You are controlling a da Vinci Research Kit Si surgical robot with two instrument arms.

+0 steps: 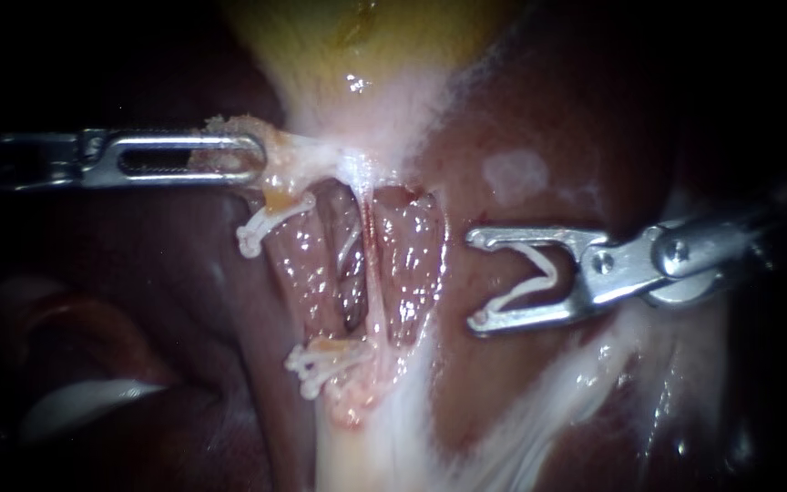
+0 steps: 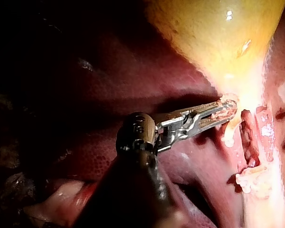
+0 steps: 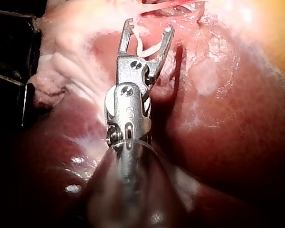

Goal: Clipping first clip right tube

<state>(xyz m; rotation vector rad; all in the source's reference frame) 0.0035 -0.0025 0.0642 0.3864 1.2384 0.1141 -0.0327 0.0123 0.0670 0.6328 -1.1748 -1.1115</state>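
A surgical bench: bare liver [image 1: 494,364], yellow gallbladder [image 1: 339,36], white clips [image 1: 325,360] on tissue (dark beyond).

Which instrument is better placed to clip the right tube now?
Right instrument: its jaws carry an open white clip facing the right tube, just short. The left instrument grips tissue below the gallbladder.

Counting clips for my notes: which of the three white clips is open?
The clip between the right instrument's jaws: a spread V with no tube in it. The upper clip and lower clip are closed on a tube.
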